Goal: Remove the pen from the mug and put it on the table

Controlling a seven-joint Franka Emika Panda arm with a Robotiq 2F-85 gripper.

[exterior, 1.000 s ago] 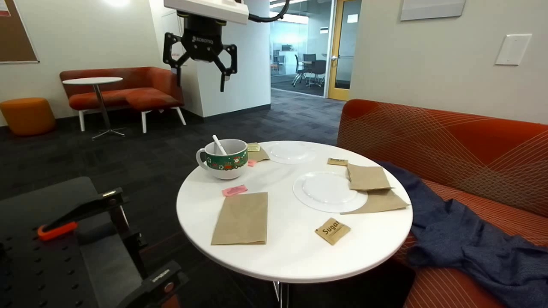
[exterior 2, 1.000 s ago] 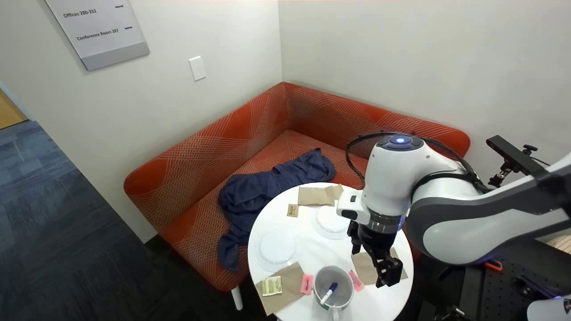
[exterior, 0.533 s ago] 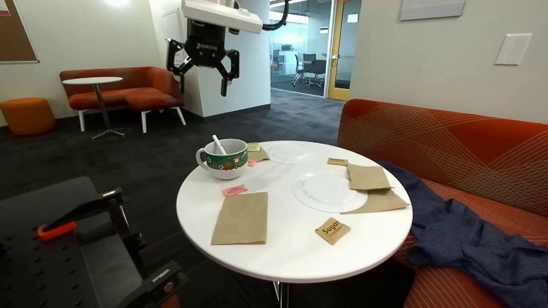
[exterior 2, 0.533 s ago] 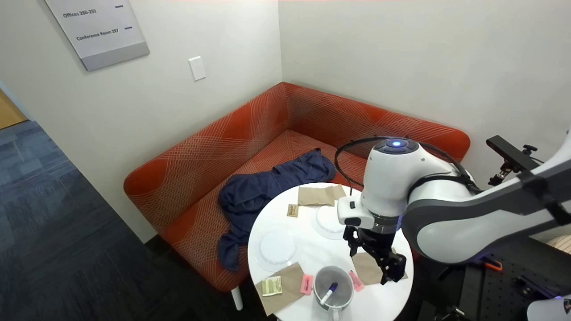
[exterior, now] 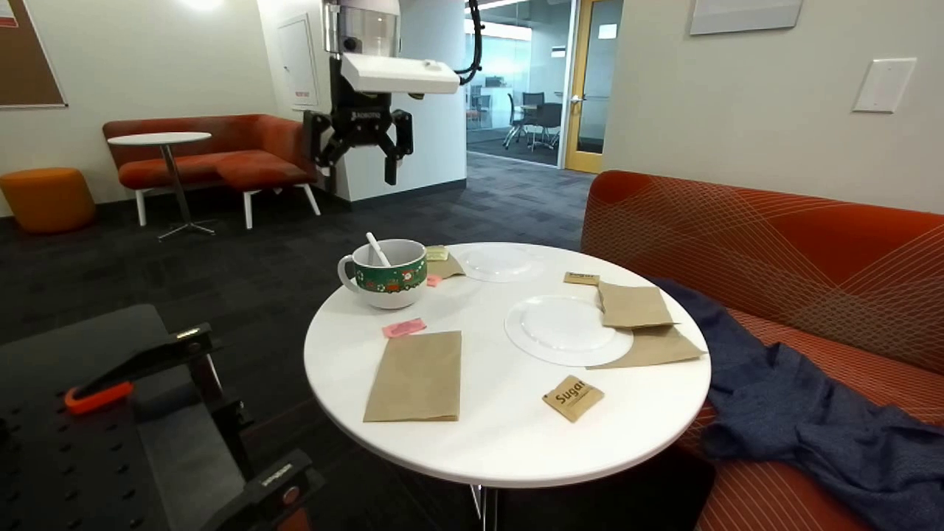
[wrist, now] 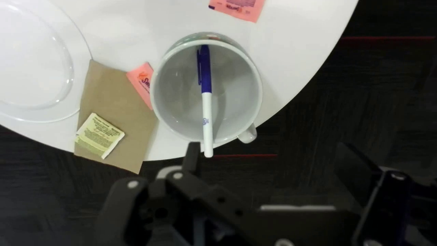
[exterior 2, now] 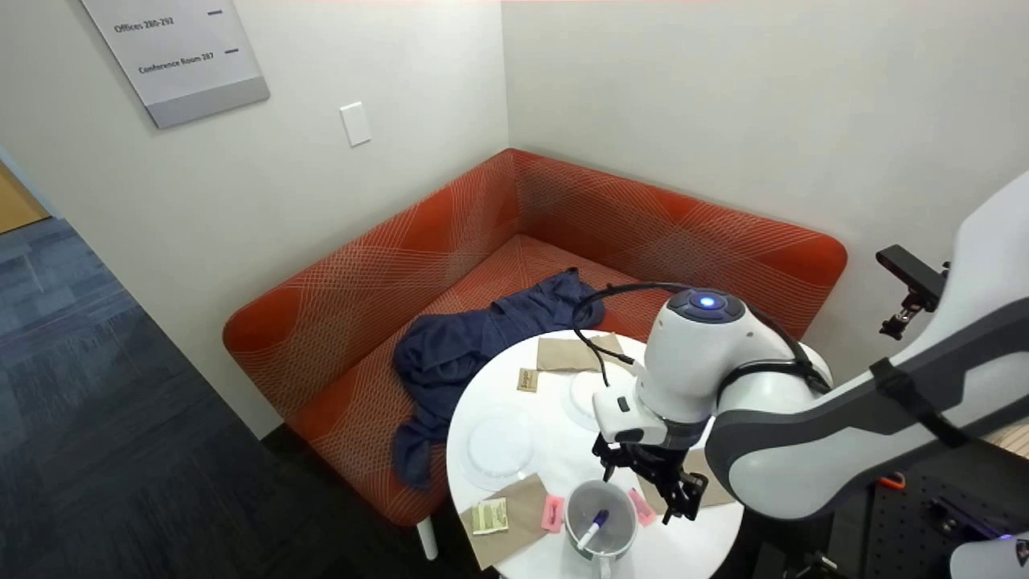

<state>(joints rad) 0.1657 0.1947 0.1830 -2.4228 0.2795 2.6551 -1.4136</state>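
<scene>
My pincer [exterior: 361, 183] has its jaws apart, with nothing between them. Below it, the pen [wrist: 207, 102] leans inside the mug [exterior: 389, 280], white end past the rim. I judge no step complete: grasp, lift-out and placement on the table [exterior: 509, 420] below remain.

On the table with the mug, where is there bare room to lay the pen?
In an exterior view, bare table shows between the nearest brown paper, nearer plate and nearer Sugar packet. Crowded: beside the mug, among pink packets.
</scene>
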